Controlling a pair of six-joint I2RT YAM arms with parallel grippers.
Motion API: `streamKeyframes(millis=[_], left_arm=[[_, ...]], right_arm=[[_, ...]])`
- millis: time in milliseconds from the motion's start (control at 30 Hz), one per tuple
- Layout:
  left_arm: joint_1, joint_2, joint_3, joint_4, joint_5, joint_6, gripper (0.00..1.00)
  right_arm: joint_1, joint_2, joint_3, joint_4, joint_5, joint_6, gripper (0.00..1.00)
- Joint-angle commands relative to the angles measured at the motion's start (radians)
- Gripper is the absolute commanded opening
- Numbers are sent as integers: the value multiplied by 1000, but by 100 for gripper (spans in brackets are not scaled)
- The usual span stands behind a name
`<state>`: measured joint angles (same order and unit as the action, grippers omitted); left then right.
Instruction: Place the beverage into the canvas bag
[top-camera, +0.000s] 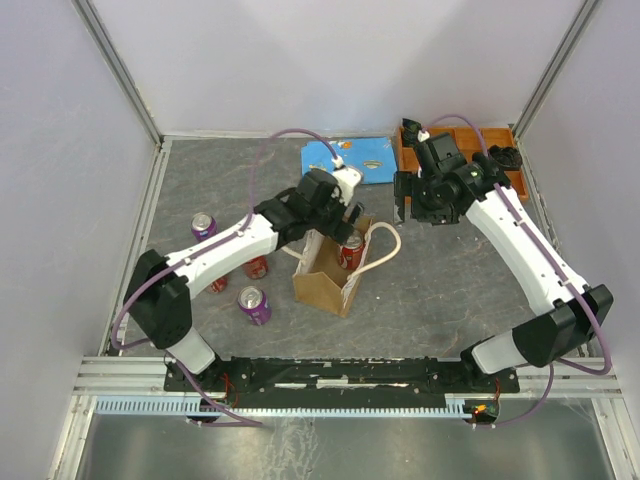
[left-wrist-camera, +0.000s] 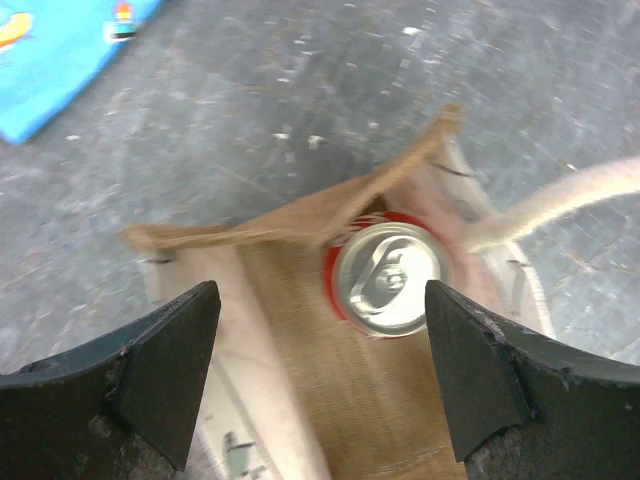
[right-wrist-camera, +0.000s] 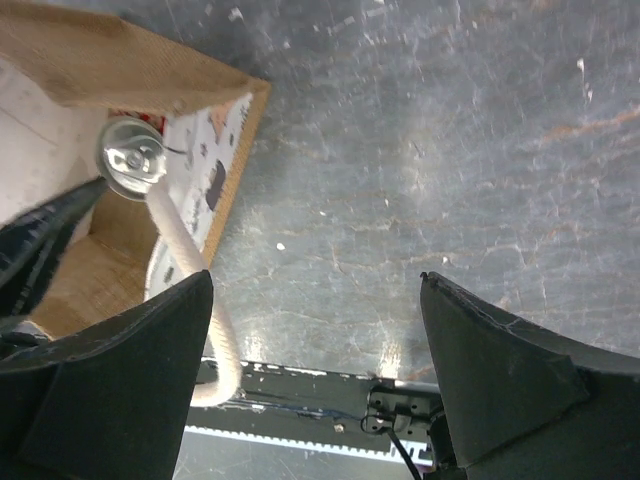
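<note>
1. Step in hand: release at the bag. The red soda can (left-wrist-camera: 390, 278) stands upright inside the canvas bag (top-camera: 325, 280), centre of the top view, near one corner.
2. The left claw (left-wrist-camera: 320, 295) hangs over the bag mouth, jaws spread wide. The can sits lower, between the fingers, and is not clamped.
3. The right claw (right-wrist-camera: 315, 280) is open and empty above the tabletop (right-wrist-camera: 450, 150), right of the bag.
4. Judgement: this can appears placed. The next move calls for a straight lift of the left claw, clear of the rope handle (left-wrist-camera: 560, 200), so the bag does not tip.
5. A purple can (top-camera: 254, 305) stands outside the bag, lower left.
</note>
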<state>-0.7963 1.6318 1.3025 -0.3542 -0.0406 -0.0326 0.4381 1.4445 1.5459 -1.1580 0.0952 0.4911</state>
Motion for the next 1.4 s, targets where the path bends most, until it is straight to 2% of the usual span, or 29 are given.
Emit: streamKeyframes(millis=[0, 100, 233, 367, 500, 667, 767, 900, 1067, 1367], left_arm=[[131, -106, 91, -13, -77, 13, 88], [243, -136, 141, -45, -58, -19, 88], [338, -179, 173, -65, -48, -28, 88], [393, -211, 131, -112, -49, 3, 86], [435, -245, 60, -224, -32, 11, 84], [453, -288, -29, -384, 18, 80, 85], [454, -283, -45, -487, 68, 110, 87], [454, -274, -50, -566, 60, 150, 88], [453, -235, -89, -588, 41, 185, 89], [453, -182, -191, -500, 32, 217, 89]], right_arm=[[-3, 39, 126, 12, 15, -40, 92], [-3, 80, 178, 25, -3, -47, 92], [-2, 154, 241, 41, -71, -42, 92], [-1, 207, 258, 52, -145, -11, 89], [0, 194, 207, 92, -163, 27, 88], [2, 154, 108, 149, -175, 75, 88], [4, 135, 58, 176, -175, 96, 88], [8, 122, 18, 196, -172, 111, 88], [10, 124, 6, 211, -174, 119, 88], [9, 121, 5, 211, -168, 122, 88]])
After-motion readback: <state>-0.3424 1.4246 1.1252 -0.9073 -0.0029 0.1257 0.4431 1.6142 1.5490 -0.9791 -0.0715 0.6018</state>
